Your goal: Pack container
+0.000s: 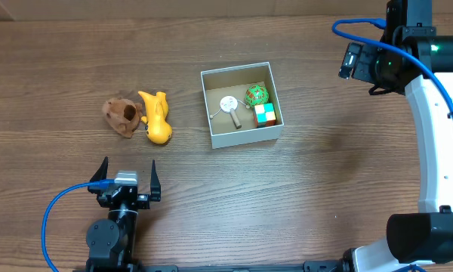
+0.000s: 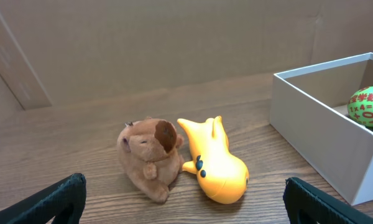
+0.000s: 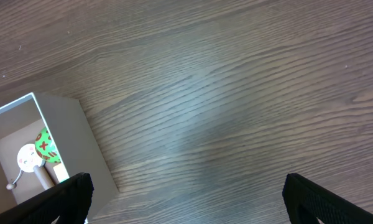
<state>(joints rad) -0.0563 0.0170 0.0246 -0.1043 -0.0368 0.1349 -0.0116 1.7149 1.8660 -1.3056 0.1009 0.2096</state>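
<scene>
Overhead: container (image 1: 245, 137) sits near the middle of the table (image 1: 340, 189), holding a green ball (image 1: 257, 95), a colour cube (image 1: 265, 114) and a white disc toy (image 1: 229, 104). At seven o'clock from it, the left gripper (image 1: 128, 163) is spread wide, empty and touching nothing.

Left wrist: beyond the fingers (image 2: 50, 199), a brown plush (image 2: 150, 152) and a yellow toy (image 2: 217, 165) lie touching at twelve o'clock, with the container at three o'clock.

Right wrist: the right gripper (image 3: 196, 202) gapes wide and empty over bare wood, with the container at eight o'clock.

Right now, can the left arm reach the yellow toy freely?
Probably yes. Its fingers are open and face the yellow toy across bare table; only the brown plush lies close beside it.
</scene>
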